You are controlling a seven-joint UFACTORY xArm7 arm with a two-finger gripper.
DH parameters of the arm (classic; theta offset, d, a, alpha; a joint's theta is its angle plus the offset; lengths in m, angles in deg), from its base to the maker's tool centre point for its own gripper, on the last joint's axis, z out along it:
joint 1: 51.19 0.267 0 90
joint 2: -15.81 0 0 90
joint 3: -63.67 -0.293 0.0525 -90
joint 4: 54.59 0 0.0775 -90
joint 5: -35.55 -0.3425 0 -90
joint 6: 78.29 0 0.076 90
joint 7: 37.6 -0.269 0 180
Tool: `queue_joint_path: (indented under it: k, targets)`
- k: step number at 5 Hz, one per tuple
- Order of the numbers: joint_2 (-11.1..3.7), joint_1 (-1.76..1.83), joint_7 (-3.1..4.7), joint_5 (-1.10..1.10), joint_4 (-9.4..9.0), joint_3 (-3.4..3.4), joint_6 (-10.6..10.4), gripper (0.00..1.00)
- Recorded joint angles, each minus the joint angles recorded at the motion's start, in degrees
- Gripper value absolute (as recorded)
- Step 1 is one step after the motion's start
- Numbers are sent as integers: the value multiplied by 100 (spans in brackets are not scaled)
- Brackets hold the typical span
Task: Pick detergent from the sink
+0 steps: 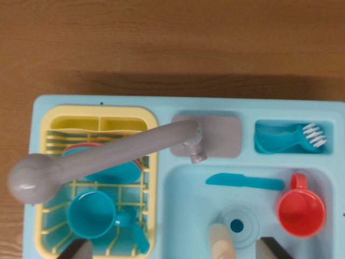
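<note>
On a wooden table (172, 43), we hover over the toy sink (183, 189). The gripper (172, 251) is spread, flanking what is probably the detergent bottle (221, 243) at 6 o'clock, ready for descent.

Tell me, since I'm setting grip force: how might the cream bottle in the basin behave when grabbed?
The bottle looks like smooth rounded plastic, so probably slippery and light. It seems to lie on its side by the drain, so it may roll toward the red cup.
</note>
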Motion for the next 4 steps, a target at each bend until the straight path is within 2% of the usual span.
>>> queue_joint_path:
  k: [1,2,3,4]
  targets:
    - [-13,-7,86,-1,-201,23,-202,0]
    - [-13,-7,86,-1,-201,23,-202,0]
    - [-27,-15,180,-3,-419,47,-420,0]
    - [-27,-15,180,-3,-419,47,-420,0]
